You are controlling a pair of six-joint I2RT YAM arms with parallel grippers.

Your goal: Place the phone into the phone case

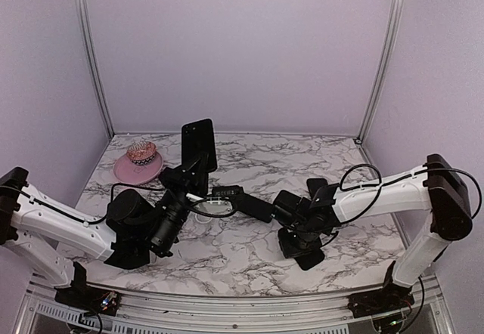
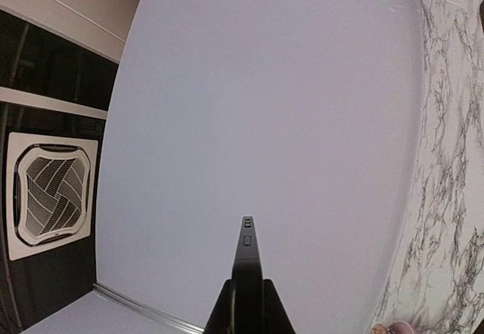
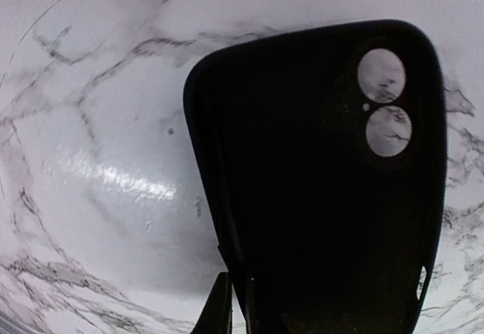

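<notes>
On the marble table (image 1: 227,262): you have both arms reaching in toward the middle, so the two parts can meet over bare marble, away from every edge.
Left arm (image 1: 68,224): it comes in from the near-left corner with its wrist tipped upward, which is why your left wrist view looks at the wall (image 2: 265,122) and not the tabletop.
Right arm (image 1: 378,187): it folds in from the near-right corner and sits low near the middle, its wrist view looking down on the marble.
Pink plate with a patterned bowl on it: it lies by the far-left corner and is no part of the job. It is near the raised phone, so mind it if you swing left.
Phone case (image 3: 325,198): black, low over the middle of the table, with the veining showing through its two camera holes. Whether its far end rests on the marble I cannot tell.
Phone (image 1: 198,145): black, lifted off the table and standing on end, left of centre toward the far edge. It is not yet in the case.
Left gripper (image 2: 248,315): its fingers pinch the phone's lower end across the flat faces, which leaves most of the body free to enter the case.
Right gripper (image 3: 236,307): its fingers pinch one long side wall of the case, which by my judgement keeps the rest of the case unobstructed.
Step in hand: judged from this, you are taking hold of the case with the right gripper while the left holds the phone up. The phone must tip from upright to match the case before seating.
</notes>
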